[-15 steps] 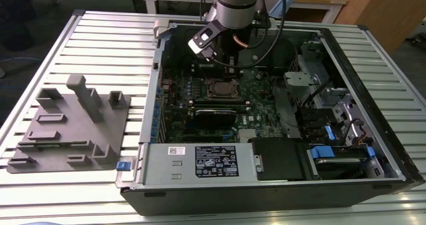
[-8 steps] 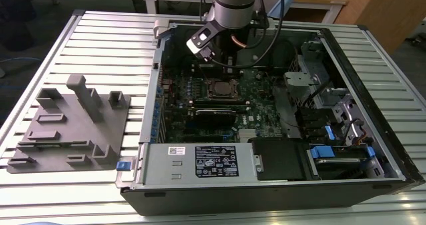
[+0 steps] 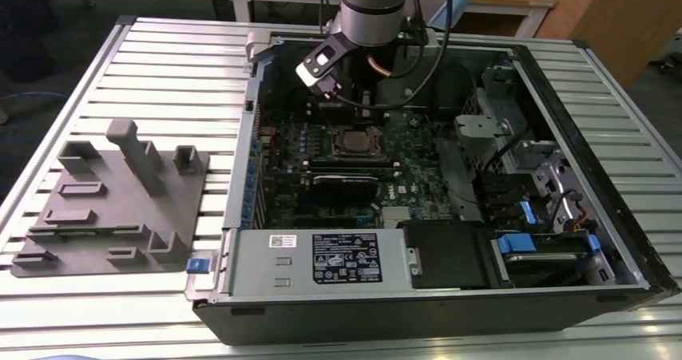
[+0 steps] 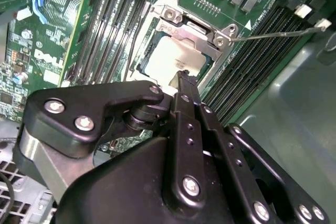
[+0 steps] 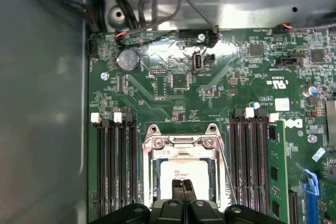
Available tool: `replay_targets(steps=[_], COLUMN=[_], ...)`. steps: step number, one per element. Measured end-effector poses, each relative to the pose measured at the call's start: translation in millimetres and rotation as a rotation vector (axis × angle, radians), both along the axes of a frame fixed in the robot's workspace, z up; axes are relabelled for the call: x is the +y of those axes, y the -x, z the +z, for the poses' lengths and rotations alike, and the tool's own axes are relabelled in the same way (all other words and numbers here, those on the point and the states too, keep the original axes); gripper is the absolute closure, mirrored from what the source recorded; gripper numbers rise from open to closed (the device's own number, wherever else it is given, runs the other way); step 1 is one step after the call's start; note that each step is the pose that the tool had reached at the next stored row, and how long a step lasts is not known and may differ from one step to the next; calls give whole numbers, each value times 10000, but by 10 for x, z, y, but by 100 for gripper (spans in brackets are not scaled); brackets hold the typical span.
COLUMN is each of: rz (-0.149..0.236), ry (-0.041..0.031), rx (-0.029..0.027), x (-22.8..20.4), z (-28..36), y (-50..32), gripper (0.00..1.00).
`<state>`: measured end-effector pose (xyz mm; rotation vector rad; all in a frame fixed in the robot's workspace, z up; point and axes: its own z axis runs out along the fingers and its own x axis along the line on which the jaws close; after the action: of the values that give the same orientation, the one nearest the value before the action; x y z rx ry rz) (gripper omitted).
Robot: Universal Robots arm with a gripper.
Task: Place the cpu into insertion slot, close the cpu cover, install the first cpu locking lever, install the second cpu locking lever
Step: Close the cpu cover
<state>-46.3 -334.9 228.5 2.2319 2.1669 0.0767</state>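
The cpu (image 5: 185, 172), with a pale silvery top, lies in the insertion slot (image 3: 357, 143) on the green motherboard. The silver cpu cover (image 5: 181, 142) lies down around it, and the chip shows through its window in both wrist views. My gripper (image 5: 183, 184) hangs over the chip's edge with its black fingertips (image 4: 184, 80) shut together and nothing between them. A thin wire locking lever (image 4: 273, 34) sticks out free beside the socket. A second dark lever (image 4: 134, 51) runs along the other side. In the exterior view the arm (image 3: 371, 17) reaches down into the back of the case.
Black memory slots (image 5: 113, 171) flank the socket on both sides. A card with a blue clip (image 5: 311, 190) stands nearby. The case holds a power supply (image 3: 319, 256) and drive cages (image 3: 533, 168). A grey fixture (image 3: 117, 200) lies on the slatted table at the exterior view's left.
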Motion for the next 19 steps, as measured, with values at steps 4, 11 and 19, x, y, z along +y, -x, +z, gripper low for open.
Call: replay_targets(steps=[4,11,19], rz=[628,1884,3340], ry=[-1,-1,0], rx=[-1,0,0], x=[0,0,0], z=[-2,-5,-7], y=[-1,0,-1], gripper=[89,89,89])
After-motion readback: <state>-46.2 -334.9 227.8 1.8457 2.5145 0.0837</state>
